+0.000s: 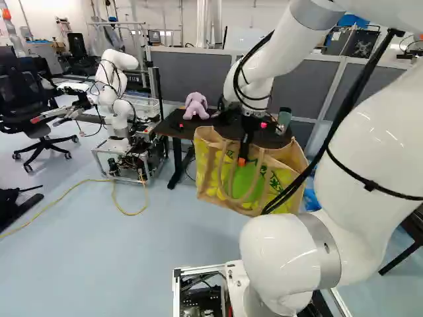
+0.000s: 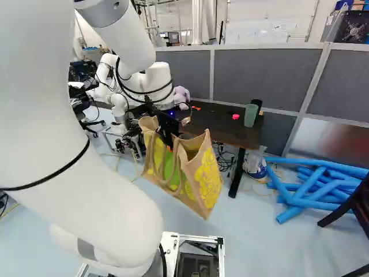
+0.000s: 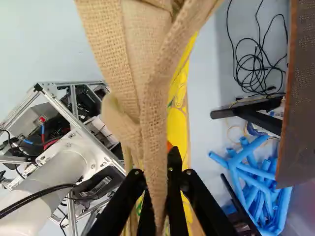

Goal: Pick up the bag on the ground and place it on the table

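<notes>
Can't see much of the gripper's fingertips in the wrist view tbh, the bag's handle lies right over them. Just a sliver of one orange pad peeks out. Ahead of the fingers, the handle gets chopped by the frame edge, and so does the table off to their side. Past the gripper in the left base view, that tiny reddish thing? Too small to tell, sorry.

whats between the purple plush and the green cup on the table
The right base view shows a small red item, then a pink one nearer the cup.
</notes>
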Available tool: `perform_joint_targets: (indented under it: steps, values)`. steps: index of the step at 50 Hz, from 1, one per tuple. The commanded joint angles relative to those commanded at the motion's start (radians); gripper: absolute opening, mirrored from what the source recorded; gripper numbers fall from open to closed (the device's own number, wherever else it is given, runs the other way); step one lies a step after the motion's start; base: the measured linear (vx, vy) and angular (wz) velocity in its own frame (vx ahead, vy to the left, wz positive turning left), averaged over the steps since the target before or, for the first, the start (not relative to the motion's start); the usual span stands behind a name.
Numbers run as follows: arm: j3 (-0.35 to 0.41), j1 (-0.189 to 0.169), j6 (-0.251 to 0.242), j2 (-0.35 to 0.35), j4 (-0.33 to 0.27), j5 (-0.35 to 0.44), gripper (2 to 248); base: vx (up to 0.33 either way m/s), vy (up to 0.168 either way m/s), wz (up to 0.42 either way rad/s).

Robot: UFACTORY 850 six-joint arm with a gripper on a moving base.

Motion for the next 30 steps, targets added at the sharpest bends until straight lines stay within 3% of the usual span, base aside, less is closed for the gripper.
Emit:
perform_joint_targets:
  steps: [30]
  values:
    - [-0.041,-0.014,0.000,0.077,0.000,-0.153,21,0.000,0.000,0.000]
